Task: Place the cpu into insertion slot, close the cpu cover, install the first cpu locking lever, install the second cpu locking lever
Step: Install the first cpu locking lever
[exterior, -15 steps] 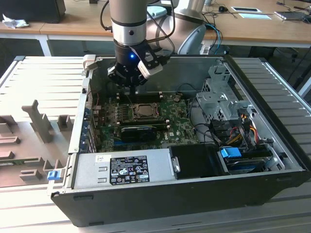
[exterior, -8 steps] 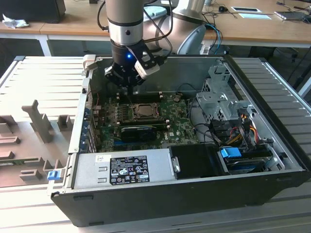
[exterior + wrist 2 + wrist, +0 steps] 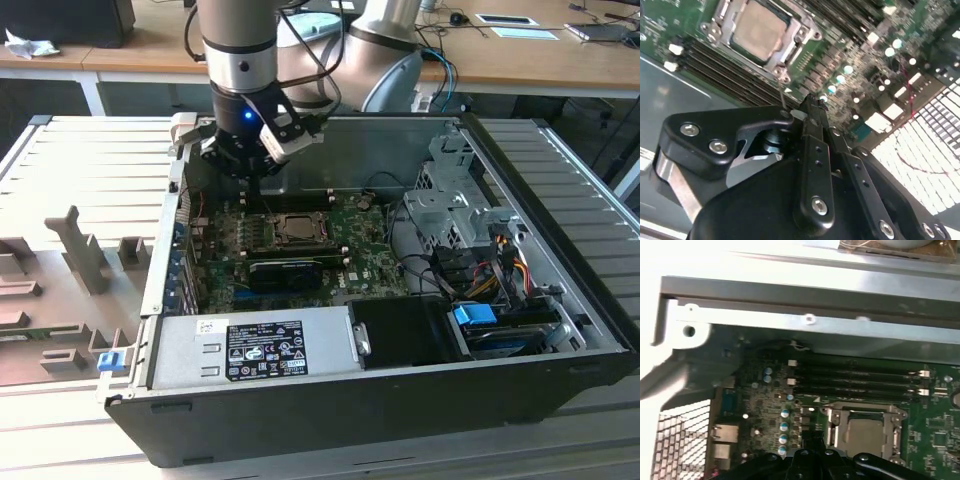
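First wrist view: cpu cover side nearest gripper was hidden behind it. Second wrist view: its side farthest from gripper was cropped by picture edge.

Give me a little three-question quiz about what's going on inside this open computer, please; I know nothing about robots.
1. True or false: the cpu lies on the table outside the computer case.
2. In the exterior view, the gripper hangs over: A) the green circuit board, B) the labelled power supply, C) the slatted table.
3. Which metal part frames the cpu's edges?

Key: 1 false, it sits inside the case, on the board. 2 A. 3 the cpu cover, lying down over it.
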Tool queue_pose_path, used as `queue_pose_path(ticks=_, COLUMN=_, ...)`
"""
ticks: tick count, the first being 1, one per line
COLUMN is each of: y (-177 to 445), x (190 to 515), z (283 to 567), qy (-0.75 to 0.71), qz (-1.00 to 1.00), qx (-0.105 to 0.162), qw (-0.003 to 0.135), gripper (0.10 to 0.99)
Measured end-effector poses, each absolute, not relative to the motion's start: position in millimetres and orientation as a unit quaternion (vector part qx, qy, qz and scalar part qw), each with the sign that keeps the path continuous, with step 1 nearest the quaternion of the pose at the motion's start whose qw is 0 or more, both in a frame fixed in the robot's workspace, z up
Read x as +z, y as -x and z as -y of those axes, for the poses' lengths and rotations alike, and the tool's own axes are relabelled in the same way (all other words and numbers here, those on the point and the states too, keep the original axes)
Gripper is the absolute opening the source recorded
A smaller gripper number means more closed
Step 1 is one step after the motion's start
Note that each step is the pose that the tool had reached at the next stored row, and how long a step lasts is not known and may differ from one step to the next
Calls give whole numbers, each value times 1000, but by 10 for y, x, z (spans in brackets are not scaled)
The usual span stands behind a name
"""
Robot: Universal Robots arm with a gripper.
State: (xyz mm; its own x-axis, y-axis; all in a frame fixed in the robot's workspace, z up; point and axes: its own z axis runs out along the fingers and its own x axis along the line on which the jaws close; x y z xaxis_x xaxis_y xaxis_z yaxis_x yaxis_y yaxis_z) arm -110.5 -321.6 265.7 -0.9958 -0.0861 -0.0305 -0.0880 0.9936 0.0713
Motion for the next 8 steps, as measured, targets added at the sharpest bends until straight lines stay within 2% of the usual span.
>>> queue_pose_path(ticks=8, y=1238, x=2653, z=3186, qy=44, qz=-998, qx=36, qw=14, gripper=106)
